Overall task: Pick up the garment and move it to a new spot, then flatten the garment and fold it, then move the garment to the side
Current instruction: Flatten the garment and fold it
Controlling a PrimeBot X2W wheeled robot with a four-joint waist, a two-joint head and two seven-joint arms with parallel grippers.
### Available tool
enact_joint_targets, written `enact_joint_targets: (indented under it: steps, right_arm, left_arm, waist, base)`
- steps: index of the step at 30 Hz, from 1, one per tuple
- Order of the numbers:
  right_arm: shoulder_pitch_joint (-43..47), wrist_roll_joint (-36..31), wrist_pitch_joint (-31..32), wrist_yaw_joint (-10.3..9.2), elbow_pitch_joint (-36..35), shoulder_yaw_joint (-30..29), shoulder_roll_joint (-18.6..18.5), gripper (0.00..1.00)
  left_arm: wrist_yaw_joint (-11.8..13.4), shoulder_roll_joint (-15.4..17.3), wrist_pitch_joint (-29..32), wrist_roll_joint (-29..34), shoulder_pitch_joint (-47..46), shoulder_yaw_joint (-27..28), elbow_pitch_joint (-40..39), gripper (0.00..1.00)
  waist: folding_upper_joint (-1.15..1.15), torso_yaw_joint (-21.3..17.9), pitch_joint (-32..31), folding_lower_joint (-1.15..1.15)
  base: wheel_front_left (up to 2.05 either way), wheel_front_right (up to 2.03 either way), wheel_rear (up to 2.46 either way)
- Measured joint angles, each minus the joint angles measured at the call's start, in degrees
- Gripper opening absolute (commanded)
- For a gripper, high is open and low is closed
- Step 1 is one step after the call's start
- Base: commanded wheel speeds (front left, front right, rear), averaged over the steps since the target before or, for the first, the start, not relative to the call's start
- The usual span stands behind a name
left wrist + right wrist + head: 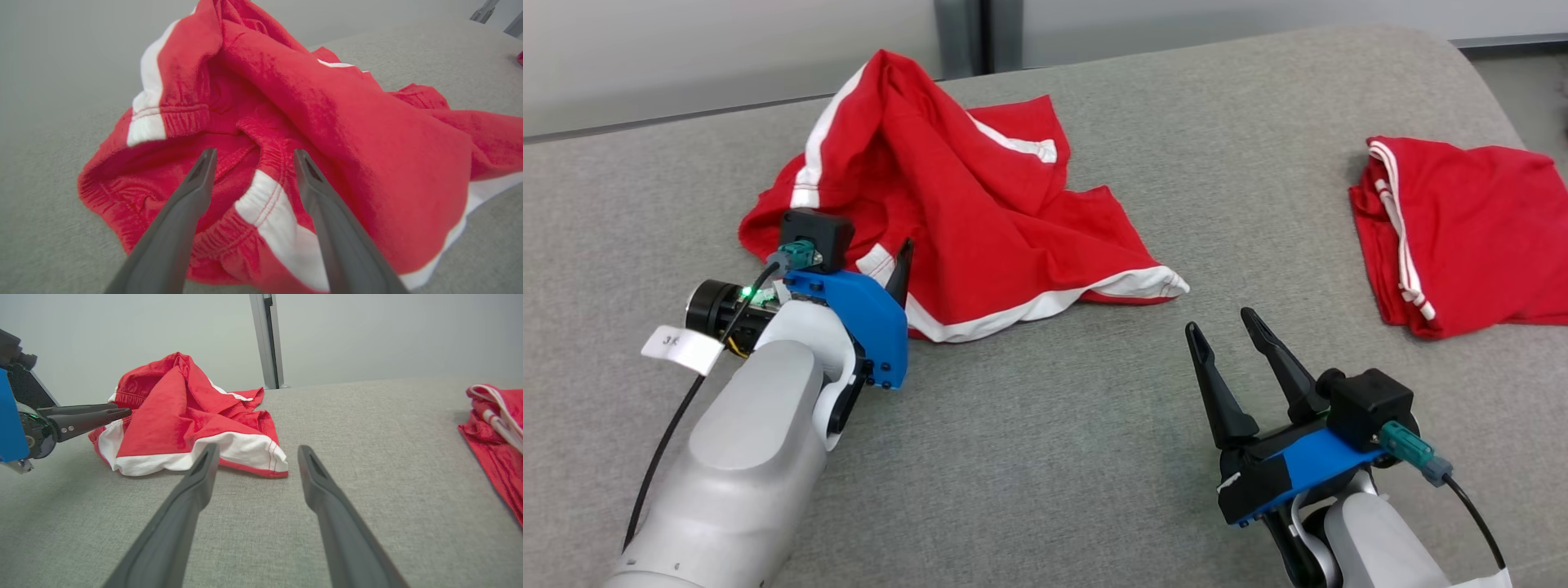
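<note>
Left tool (253, 157) spread over the gathered edge of the crumpled red garment (347, 134), right tool (1219, 322) also spread, placed near it, not touching.

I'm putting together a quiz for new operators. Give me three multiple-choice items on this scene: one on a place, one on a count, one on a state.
1. Where on the grey surface does the folded garment lie?
A. at the far right
B. in the centre
C. at the near left edge

2. How many garments lie on it?
A. one
B. two
C. three

3. The left gripper at the crumpled garment is:
A. shut on cloth
B. open, fingers apart over the cloth
C. holding it in the air

Answers:
1 A: it sits at the right of the head view.
2 B: one is crumpled and one is folded.
3 B: the left wrist view shows a wide gap between the fingers.
</note>
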Motion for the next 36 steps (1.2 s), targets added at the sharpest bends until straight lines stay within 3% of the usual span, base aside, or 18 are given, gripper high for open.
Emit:
enact_joint_targets:
  steps: [11,13,14,15,20,28,36]
  right_arm:
    - [1.0,0.8,-0.4,0.0,0.1,-0.2,0.0,1.0]
    - [1.1,0.8,-0.5,0.0,0.1,-0.3,0.0,1.0]
    - [1.1,0.8,-0.5,0.0,0.1,-0.3,0.0,1.0]
    - [1.1,0.8,-0.5,0.0,0.1,-0.2,0.0,1.0]
    - [1.1,0.8,-0.5,0.0,0.1,-0.3,0.0,1.0]
    - [1.2,0.1,-0.4,0.0,-0.5,-2.1,0.0,1.0]
    - [1.2,-0.8,0.5,0.0,-1.4,-2.4,0.0,1.0]
  left_arm:
    - [-1.5,3.3,11.5,-1.8,-0.3,-1.2,-0.5,1.0]
    - [-1.9,3.4,12.4,-2.5,-0.3,-1.2,-1.4,0.46]
    - [-2.1,3.6,12.8,-2.8,-0.3,-1.2,-1.8,0.37]
    - [-2.1,3.7,12.8,-3.1,-0.2,-1.2,-2.2,0.0]
    - [-0.9,3.2,11.0,-4.8,0.7,0.5,-4.5,0.0]
    - [4.5,0.3,-4.3,-15.0,10.0,12.8,-12.4,0.0]
    - [5.6,-2.2,-12.0,-18.6,18.9,17.2,-17.7,0.0]
  waist:
    - [0.0,-4.1,-0.1,0.0]
    - [0.0,-4.3,-0.1,0.0]
    - [0.0,-4.3,0.0,0.0]
    - [0.0,-4.3,0.0,0.0]
    - [0.0,-3.5,0.0,0.0]
    - [0.0,0.4,-0.3,0.0]
    - [0.0,4.2,-1.3,0.0]
  base:
    - [0.0,0.0,0.0]
    - [0.0,0.0,0.0]
    - [0.0,0.0,0.0]
    - [0.0,0.0,0.0]
    - [0.0,0.0,0.0]
    - [0.0,0.0,0.0]
    - [0.0,0.0,0.0]
